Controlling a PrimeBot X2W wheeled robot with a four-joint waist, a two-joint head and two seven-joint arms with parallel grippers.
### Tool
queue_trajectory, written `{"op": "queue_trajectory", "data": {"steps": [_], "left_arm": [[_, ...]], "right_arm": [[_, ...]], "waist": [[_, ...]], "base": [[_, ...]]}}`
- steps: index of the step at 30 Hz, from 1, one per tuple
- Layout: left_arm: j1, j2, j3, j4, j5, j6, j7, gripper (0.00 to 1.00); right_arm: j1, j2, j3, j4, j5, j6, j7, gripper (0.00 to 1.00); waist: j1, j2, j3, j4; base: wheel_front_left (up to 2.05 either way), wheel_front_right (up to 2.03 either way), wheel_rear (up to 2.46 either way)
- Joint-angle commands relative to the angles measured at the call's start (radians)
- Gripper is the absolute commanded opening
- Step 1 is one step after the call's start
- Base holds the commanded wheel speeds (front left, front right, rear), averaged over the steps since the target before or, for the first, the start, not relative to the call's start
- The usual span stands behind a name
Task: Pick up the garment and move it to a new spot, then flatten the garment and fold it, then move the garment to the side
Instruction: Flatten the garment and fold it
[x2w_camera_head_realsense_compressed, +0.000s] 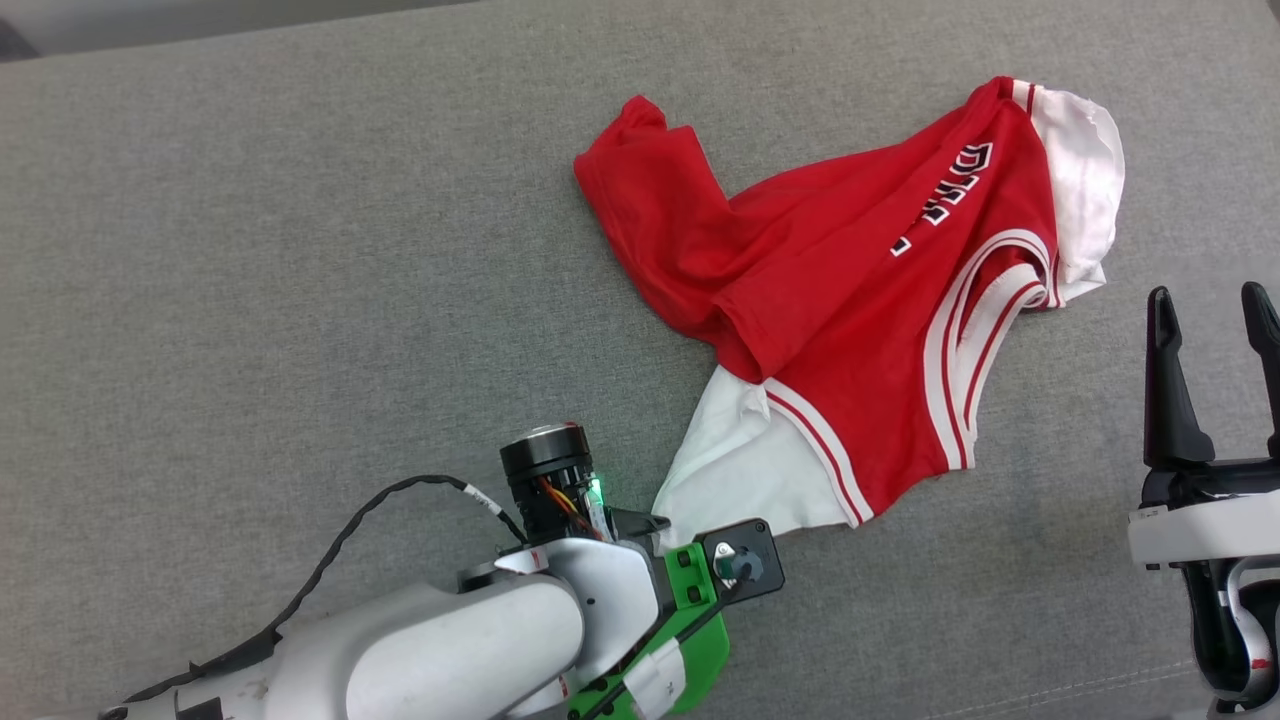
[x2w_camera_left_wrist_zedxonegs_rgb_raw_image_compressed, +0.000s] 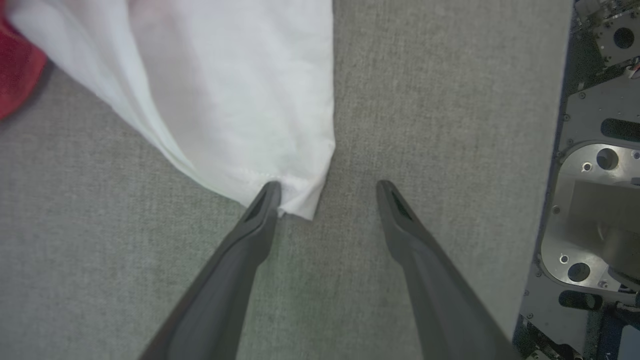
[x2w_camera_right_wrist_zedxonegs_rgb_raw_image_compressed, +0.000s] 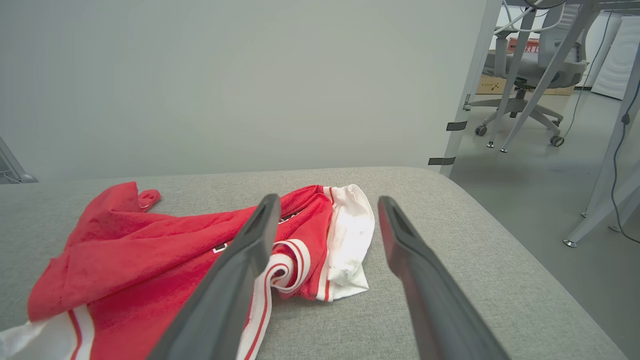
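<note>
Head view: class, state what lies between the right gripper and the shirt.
Only bare grey fabric surface lies between the right gripper and the shirt; the head view shows this stretch.

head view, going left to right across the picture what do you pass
left forearm → garment, with its red bunched end first and a white sleeve at its right edge → right gripper, with its fingers apart

white lettering (x2w_camera_head_realsense_compressed: 945, 195) on garment (x2w_camera_head_realsense_compressed: 830, 330), not legible
</note>
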Motion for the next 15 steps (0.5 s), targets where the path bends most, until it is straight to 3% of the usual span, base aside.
{"op": "queue_trajectory", "data": {"steps": [1,5,6,7,8,15], "left_arm": [[0.013,0.009,0.002,0.010,0.018,-0.002,0.009,1.00],[0.021,0.017,0.002,0.042,0.026,-0.002,0.008,1.00],[0.021,0.017,0.002,0.049,0.030,-0.002,0.002,0.78],[0.021,0.018,0.002,0.057,0.037,-0.002,-0.004,0.31],[0.023,0.016,0.002,0.075,0.058,-0.002,-0.018,0.00],[-0.013,0.009,0.002,0.135,0.072,-0.002,-0.144,0.00]], "right_arm": [[-0.016,0.005,0.004,0.005,-0.005,-0.001,-0.007,1.00],[-0.026,0.009,0.008,0.011,-0.007,-0.001,-0.011,1.00],[-0.029,0.010,0.008,0.012,-0.008,-0.001,-0.012,1.00],[-0.031,0.010,0.009,0.013,-0.008,-0.001,-0.013,1.00],[-0.035,0.012,0.009,0.014,-0.011,-0.001,-0.013,1.00],[-0.025,0.015,0.000,0.019,-0.020,-0.001,-0.009,1.00]], "waist": [[0.0000,0.0000,0.026,-0.020],[0.0000,0.0000,0.038,-0.025],[0.0000,0.0000,0.041,-0.025],[0.0000,0.0000,0.043,-0.025],[0.0000,0.0000,0.044,-0.022],[0.0000,0.0000,0.011,0.006]], "base": [[0.00,0.00,0.00],[0.00,0.00,0.00],[0.00,0.00,0.00],[0.00,0.00,0.00],[0.00,0.00,0.00],[0.00,0.00,0.00]]}}
